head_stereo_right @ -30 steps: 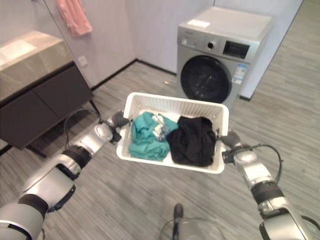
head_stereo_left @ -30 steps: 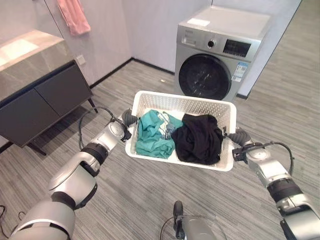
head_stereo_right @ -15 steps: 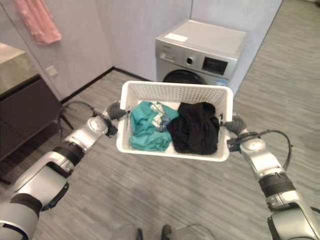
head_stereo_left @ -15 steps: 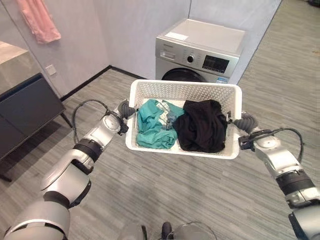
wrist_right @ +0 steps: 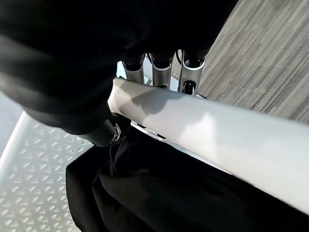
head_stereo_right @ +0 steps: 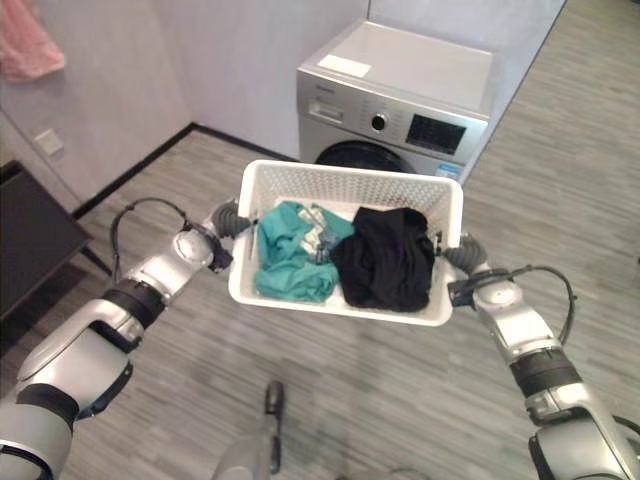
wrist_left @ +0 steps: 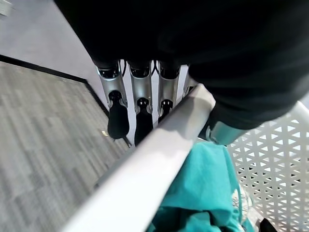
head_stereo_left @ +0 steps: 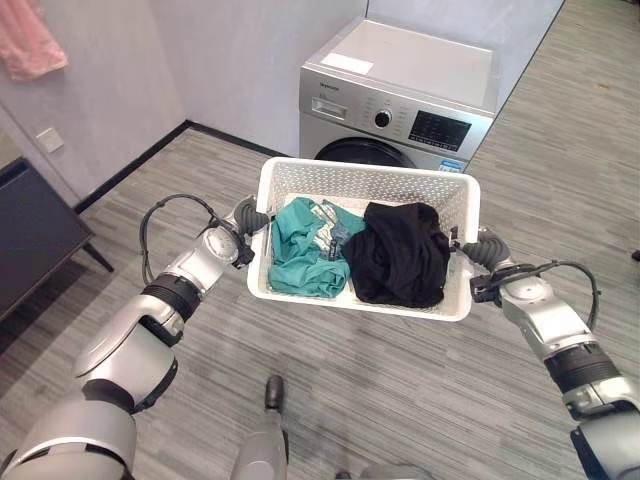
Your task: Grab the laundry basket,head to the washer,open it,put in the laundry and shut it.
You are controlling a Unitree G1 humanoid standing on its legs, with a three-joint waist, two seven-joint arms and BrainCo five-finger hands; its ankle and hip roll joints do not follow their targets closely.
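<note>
Held between both hands: white perforated plastic laundry basket (head_stereo_left: 365, 185), left hand (wrist_left: 140, 104) curled round one end rim, right hand (wrist_right: 159, 67) round the other. Silver front-loading washer (head_stereo_left: 400, 95) just beyond. Inside: teal garment (head_stereo_left: 310, 255) nearer left hand, black garment (head_stereo_left: 400, 255) nearer right. Risk: uneven grip tilting basket, spilling laundry.

grey wood-look floor (head_stereo_left: 330, 380) carries a silver washer (head_stereo_left: 400, 95) against the wall and a dark cabinet (head_stereo_left: 30, 235).

From here the laundry basket (head_stereo_left: 364, 180) covers most of the washer (head_stereo_left: 400, 90) door; my left hand's fingertips (wrist_left: 117, 121) disappear under its rim.
</note>
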